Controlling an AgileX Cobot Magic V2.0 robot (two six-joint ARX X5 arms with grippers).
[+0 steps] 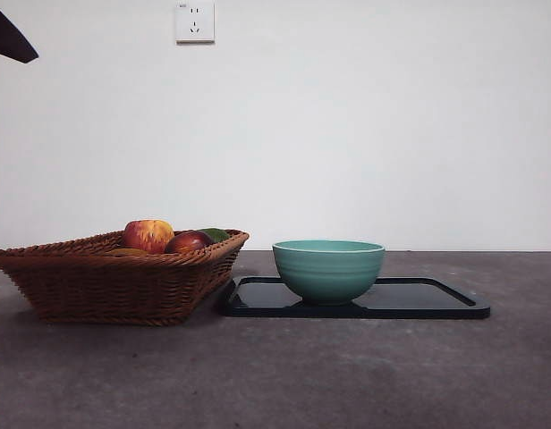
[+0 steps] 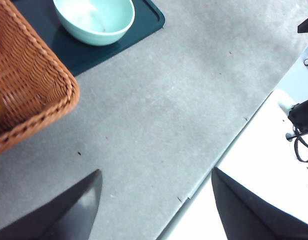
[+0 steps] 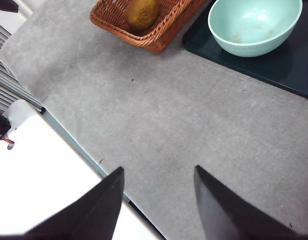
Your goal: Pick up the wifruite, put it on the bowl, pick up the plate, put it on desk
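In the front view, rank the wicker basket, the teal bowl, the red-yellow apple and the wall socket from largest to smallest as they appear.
1. Wicker basket
2. Teal bowl
3. Red-yellow apple and wall socket: they look alike in size, and the socket is farther away, so I leave them unranked.

Each end effector [image 3: 156, 200] has smooth, tapered black jaws.

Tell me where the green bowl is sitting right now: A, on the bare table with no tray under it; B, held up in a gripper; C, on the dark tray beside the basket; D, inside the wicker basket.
C: the bowl stands upright on the dark tray, right next to the wicker basket, and no gripper is near it.
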